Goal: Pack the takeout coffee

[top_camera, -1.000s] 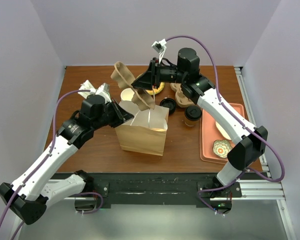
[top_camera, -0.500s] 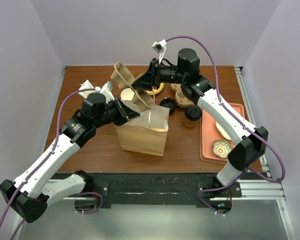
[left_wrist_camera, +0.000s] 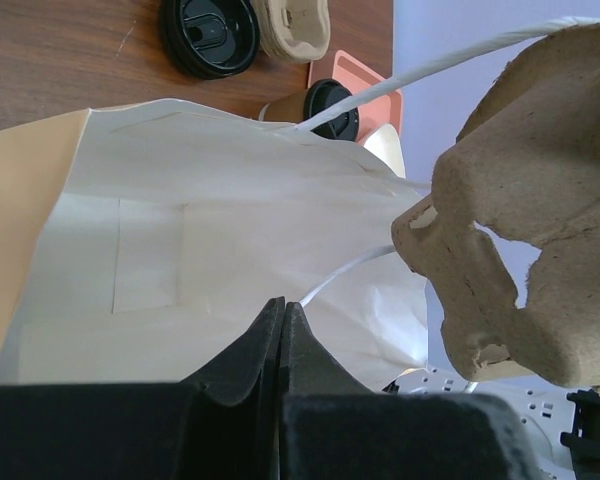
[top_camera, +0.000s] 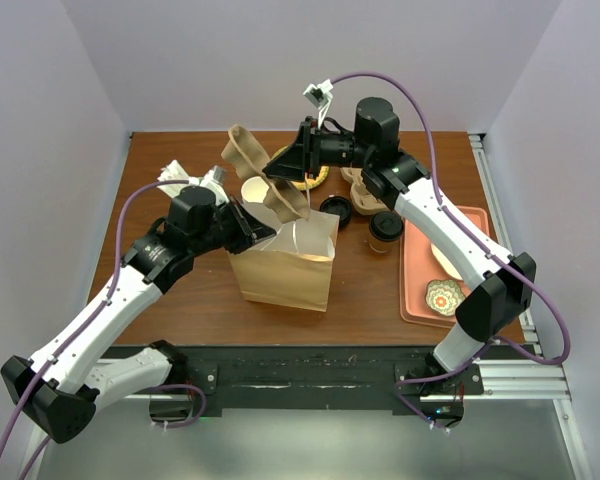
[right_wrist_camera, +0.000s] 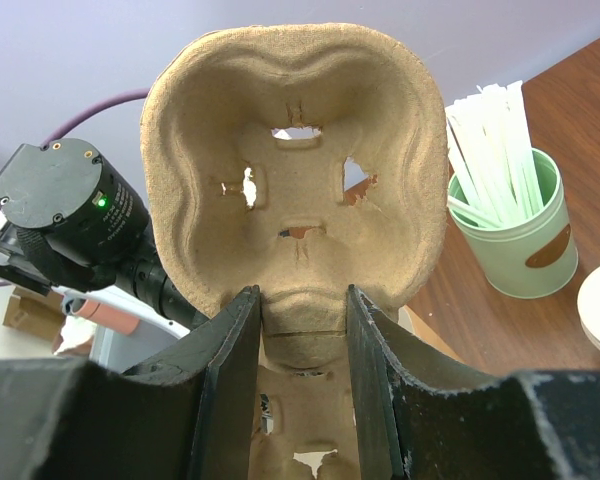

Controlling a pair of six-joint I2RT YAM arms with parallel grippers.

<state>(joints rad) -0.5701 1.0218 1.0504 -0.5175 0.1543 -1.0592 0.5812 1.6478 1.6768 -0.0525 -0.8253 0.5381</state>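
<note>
Coffee is not in the bag yet. The coffee cup (top_camera: 385,229) stands upright on the worktop (top_camera: 170,290), to the right of the bag (top_camera: 285,270) and just beside the orange tray (top_camera: 417,275). It is well apart from both pincers. A loose lid (top_camera: 335,209) lies near it, and a second holder (top_camera: 365,196) sits just behind.

The right pincer (top_camera: 283,163) is clamped on a cardboard cup holder (top_camera: 265,175) and holds it up over the open bag, tilted on its edge. The left pincer (top_camera: 248,228) is squeezed tight at the bag's left rim. It seems to pinch the paper there to keep the mouth open, but the tips hide the exact spot.

The cup looks small and light, though nobody can see if it is full. Its paper wall is soft, so a hard squeeze could dent it and push the lid up. The black lid is smooth and may slip or pop off, so that is a bad place to grab. The best place is probably the brown wall, around the middle, below the lid. The cup should stay upright all the way so nothing spills. The holder most likely goes in the bag first, and then the cup can sit in one of its holes.
</note>
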